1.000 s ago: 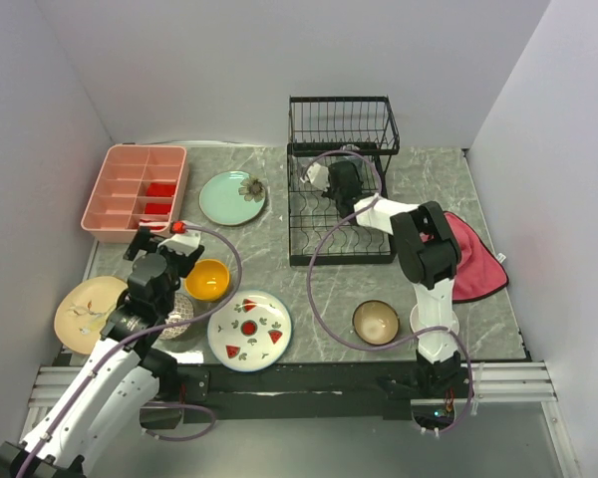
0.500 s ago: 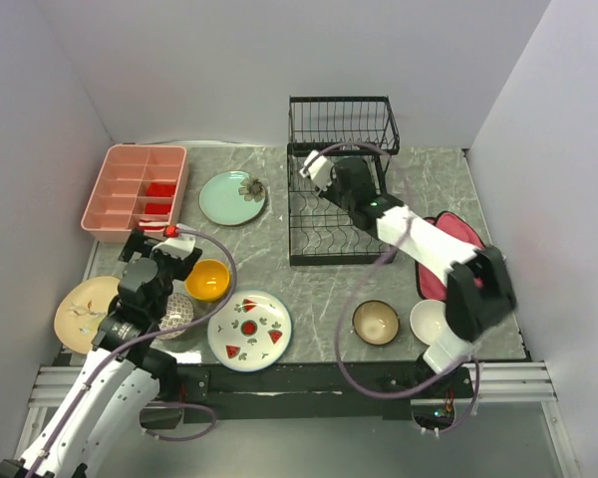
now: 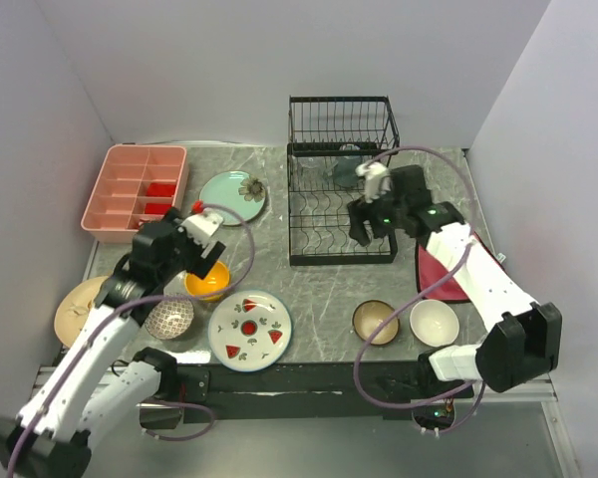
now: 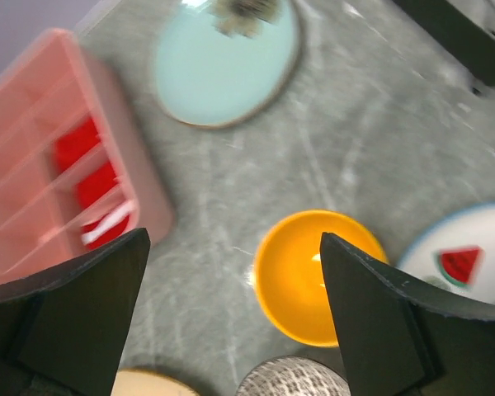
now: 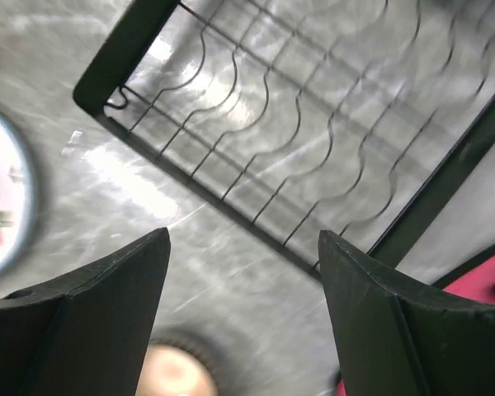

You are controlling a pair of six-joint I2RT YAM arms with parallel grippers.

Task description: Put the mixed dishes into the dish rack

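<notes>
Currently: left gripper [image 4: 233, 247], jaws apart and empty, poised over orange bowl [image 4: 313, 276] by the worktop's [image 3: 279, 274] left edge, presumably to take it; right gripper [image 5: 243, 239], likewise spread and empty, over rack's [image 3: 339, 261] lower tray; other dishes [image 3: 249, 329] mostly along near edge.

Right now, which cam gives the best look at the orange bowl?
Left wrist: the orange bowl sits nearly whole mid-frame, interior visible, slightly blurred. Top external shows it smaller, its upper part covered by the left gripper. Right wrist does not show it.
</notes>
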